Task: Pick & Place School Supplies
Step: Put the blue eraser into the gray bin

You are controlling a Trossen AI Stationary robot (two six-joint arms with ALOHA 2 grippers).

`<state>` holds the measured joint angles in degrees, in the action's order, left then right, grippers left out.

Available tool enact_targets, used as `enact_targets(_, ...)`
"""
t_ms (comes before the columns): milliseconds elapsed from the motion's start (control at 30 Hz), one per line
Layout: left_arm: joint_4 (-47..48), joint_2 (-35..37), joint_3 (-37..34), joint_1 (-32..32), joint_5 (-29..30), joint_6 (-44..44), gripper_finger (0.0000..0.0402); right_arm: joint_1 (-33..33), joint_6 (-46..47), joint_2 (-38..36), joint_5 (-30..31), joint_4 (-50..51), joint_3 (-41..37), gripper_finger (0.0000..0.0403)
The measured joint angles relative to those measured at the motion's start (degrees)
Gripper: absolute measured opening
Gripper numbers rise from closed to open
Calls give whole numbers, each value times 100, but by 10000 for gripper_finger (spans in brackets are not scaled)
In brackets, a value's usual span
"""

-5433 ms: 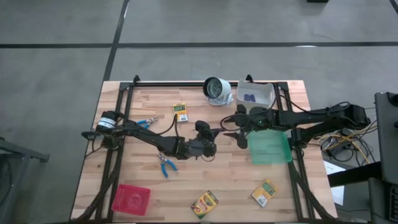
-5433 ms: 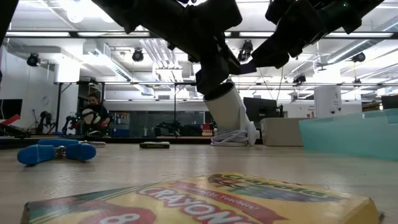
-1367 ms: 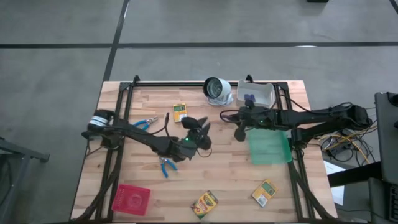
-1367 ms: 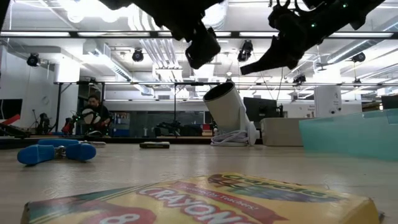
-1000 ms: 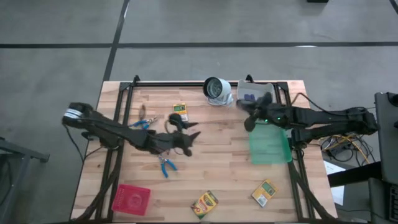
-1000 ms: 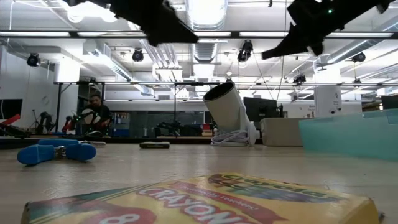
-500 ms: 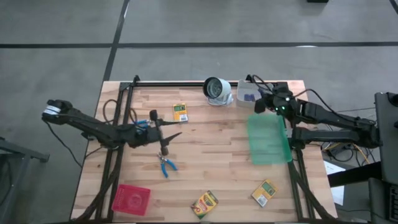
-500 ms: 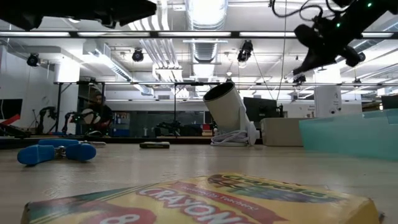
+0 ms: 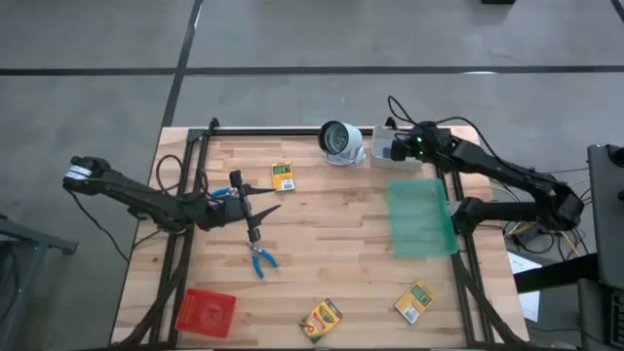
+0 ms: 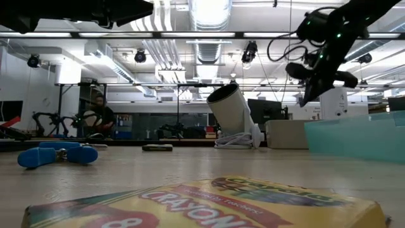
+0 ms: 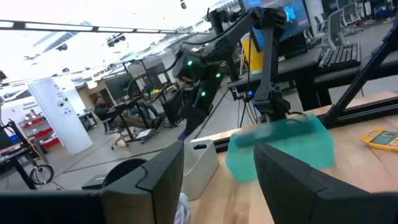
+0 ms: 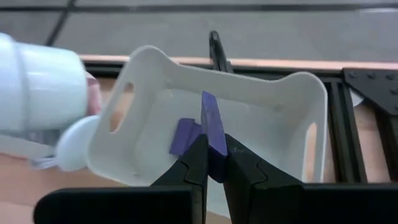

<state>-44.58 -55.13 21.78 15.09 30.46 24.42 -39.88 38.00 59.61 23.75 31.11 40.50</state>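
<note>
My right gripper (image 12: 213, 169) is shut on a small purple piece (image 12: 211, 121) and hangs over the white bin (image 12: 298, 84) at the table's far right (image 9: 382, 146). A second purple piece (image 12: 184, 137) lies on the bin's floor. My left gripper (image 9: 263, 218) stands open and empty above the left middle of the table, its fingers (image 11: 155, 180) wide apart. Crayon boxes lie flat at the far middle (image 9: 283, 175), the near middle (image 9: 321, 319) and the near right (image 9: 415, 301). A blue-handled tool (image 9: 260, 259) lies near my left gripper. My right gripper pinches the purple piece by its lower end (image 12: 216, 150) between its two fingertips (image 12: 196, 160). The fingers slant downward, coming from the table's right side. The piece sticks out past the fingertips, tilted, and is lifted clear above the bin's floor.
A white-grey round object (image 9: 340, 141) stands just left of the bin. A green bin (image 9: 421, 216) lies near the right edge and a red tray (image 9: 206, 311) at the near left corner. A second blue-handled tool (image 9: 224, 193) lies partly under my left arm.
My right gripper has swung toward the table's far edge, from over the green bin to over the white bin, tipping downward and closing. My left gripper has drawn back toward the table's left edge, rolling as it went, and has opened.
</note>
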Motion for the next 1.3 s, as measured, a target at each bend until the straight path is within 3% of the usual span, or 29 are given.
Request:
enact_targets(367, 4, -11, -26, 0, 0, -4, 200, -242, 190, 1345, -135, -13, 256, 23)
enact_targets(633, 4, -11, -35, 0, 0, -37, 200, -470, 190, 1937, -200, -37, 354, 39)
enact_targets(1300, 2, -11, -39, 0, 0, -41, 200, -690, -243, 2219, -324, -44, 390, 71)
